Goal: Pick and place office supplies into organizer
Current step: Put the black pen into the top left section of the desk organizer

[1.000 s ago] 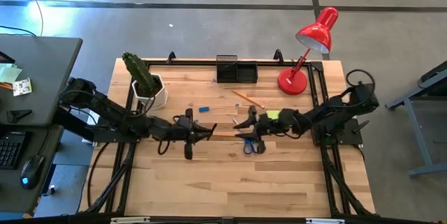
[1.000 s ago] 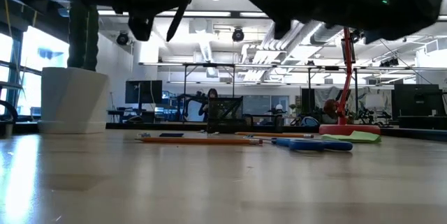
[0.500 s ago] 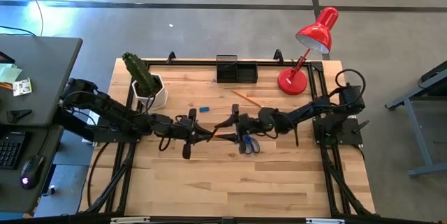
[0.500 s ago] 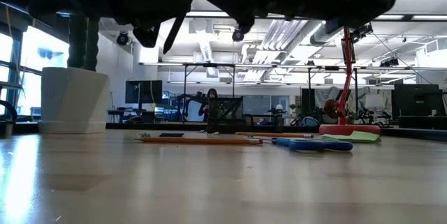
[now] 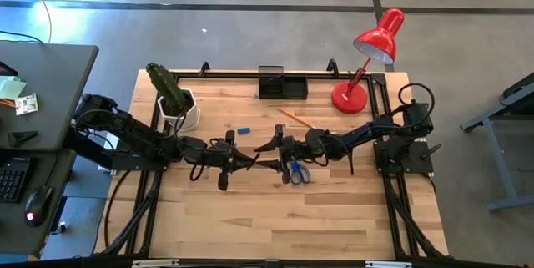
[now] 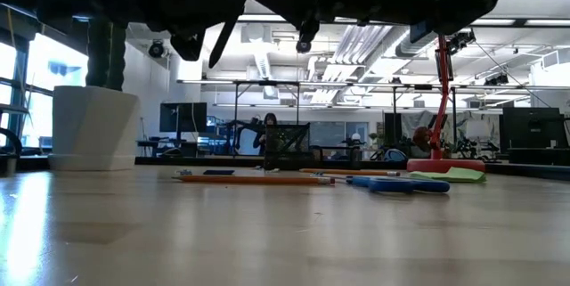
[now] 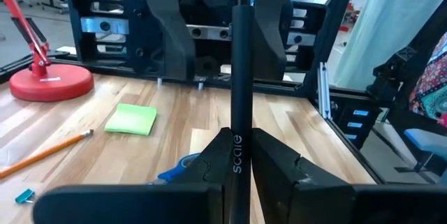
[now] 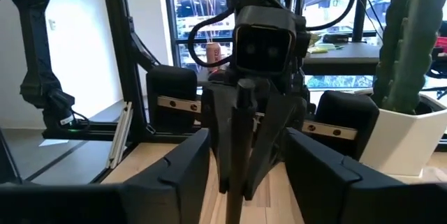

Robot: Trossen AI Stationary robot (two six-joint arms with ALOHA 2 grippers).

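Left gripper [image 5: 244, 159] is seen clamped on the dark pen [image 7: 241, 91], which is held between its two fingers [image 7: 279, 168] and stands roughly upright. Both grippers are raised above the middle of the table [image 5: 250, 218], on the near side of the organizer [image 5: 282, 83], and are almost tip to tip. From the right wrist view the right gripper's fingers [image 8: 185, 165] are seen spread apart on either side of the pen, not closed on it.

The organizer is set at the table's far edge, beside the red desk lamp [image 5: 367, 59]. The blue-handled scissors [image 5: 297, 172] lie on the table nearer than the organizer, under the right arm. A pencil [image 5: 294, 118] lies between the organizer and the scissors, and a tiny blue block [image 5: 244, 130] lies nearer than the organizer, toward the potted cactus [image 5: 173, 97]. The lime-green sticky-note pad [image 7: 131, 119] is seen lying flat near the lamp's base, on the near side of the organizer.
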